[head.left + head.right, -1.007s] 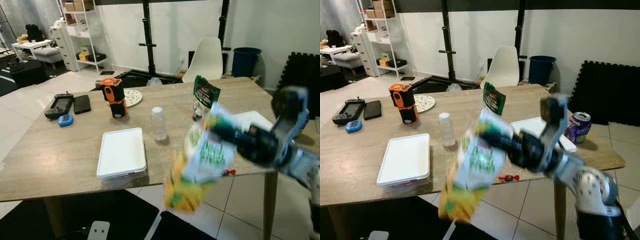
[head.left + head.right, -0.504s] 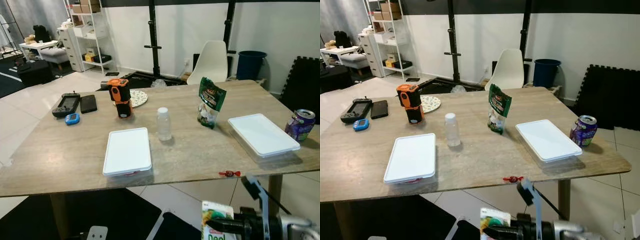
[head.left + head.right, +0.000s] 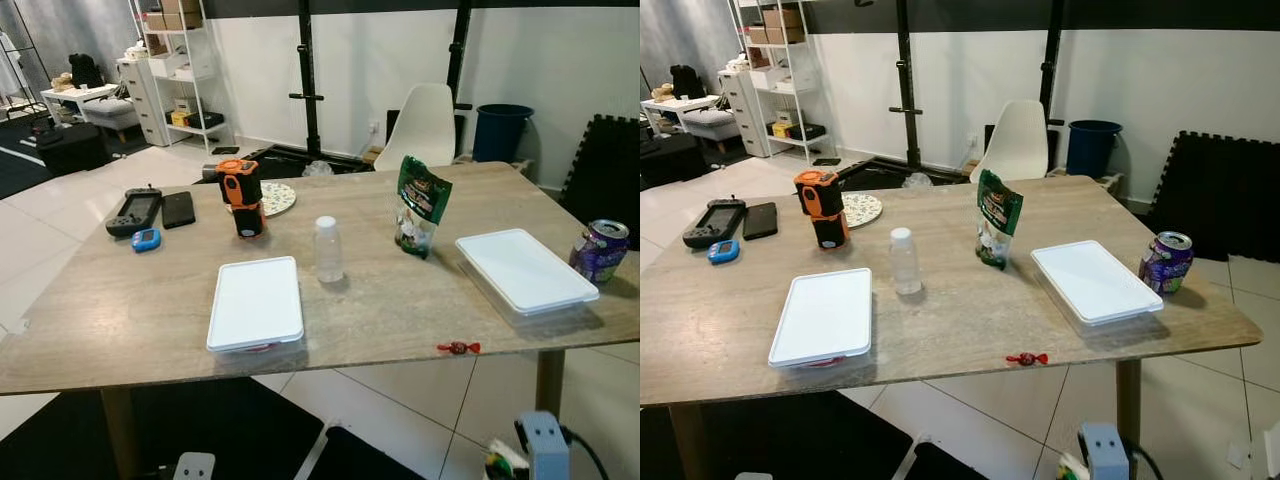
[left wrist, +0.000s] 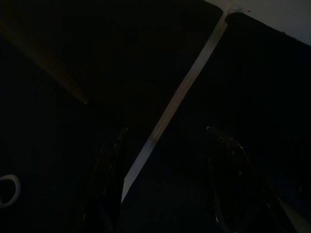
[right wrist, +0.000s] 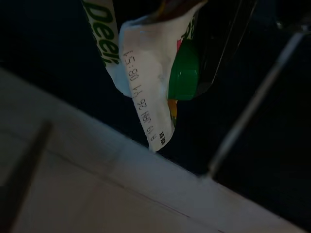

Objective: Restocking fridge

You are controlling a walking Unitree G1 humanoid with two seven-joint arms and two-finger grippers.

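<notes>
- At the bottom right of the head view, your right gripper (image 5: 194, 58) is hanging low below the table (image 3: 120, 320) edge, pinching a juice carton (image 5: 146, 73) near its green cap (image 5: 183, 77).
- Judging by the wrist view, the carton is dangling top-up over the black floor mat, so you are carrying it loosely; keep the wrist level so it is not swinging.
- Your left gripper (image 4: 170, 184) is idling in the dark with its fingers spread apart, holding nothing.
- On the table, two white lidded boxes (image 3: 255, 303), a small clear bottle (image 3: 328, 249), a green snack bag (image 3: 417, 205) and a purple can (image 3: 599, 250) are waiting.
- No fridge is showing ahead, so you are likely needing to turn before walking; move slowly while gripping firmly.
</notes>
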